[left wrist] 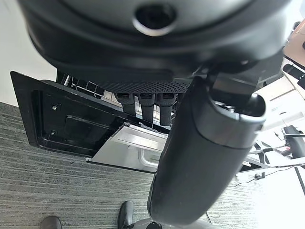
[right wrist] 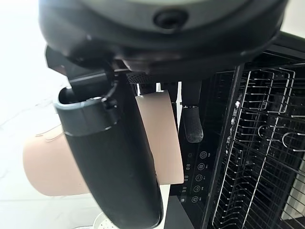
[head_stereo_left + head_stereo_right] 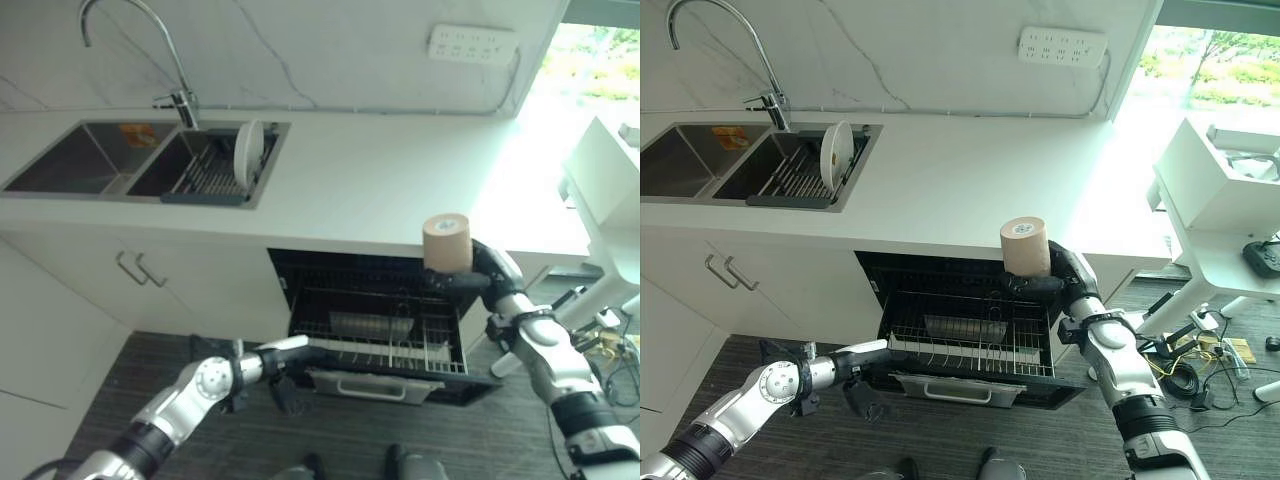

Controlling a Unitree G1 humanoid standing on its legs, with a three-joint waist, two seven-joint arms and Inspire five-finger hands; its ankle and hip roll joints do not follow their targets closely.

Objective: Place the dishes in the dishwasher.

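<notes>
A white plate [image 3: 247,152] stands on edge in the sink rack [image 3: 205,178] at the worktop's left end, still waiting its turn. Below, the left hand [image 3: 283,352] lies with straight fingers on the dishwasher rack [image 3: 385,330], apparently steadying it pulled out. The right hand [image 3: 478,275], fingers wrapped around a tan cup [image 3: 447,242], holds it upside down above the rack's right side, ready for loading.

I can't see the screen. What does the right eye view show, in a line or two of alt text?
The robot's right hand holds a tan cup upside down above an open dishwasher with its wire rack pulled out. Its left hand rests at the rack's front edge. On the white counter, a white plate stands in the sink.
</notes>
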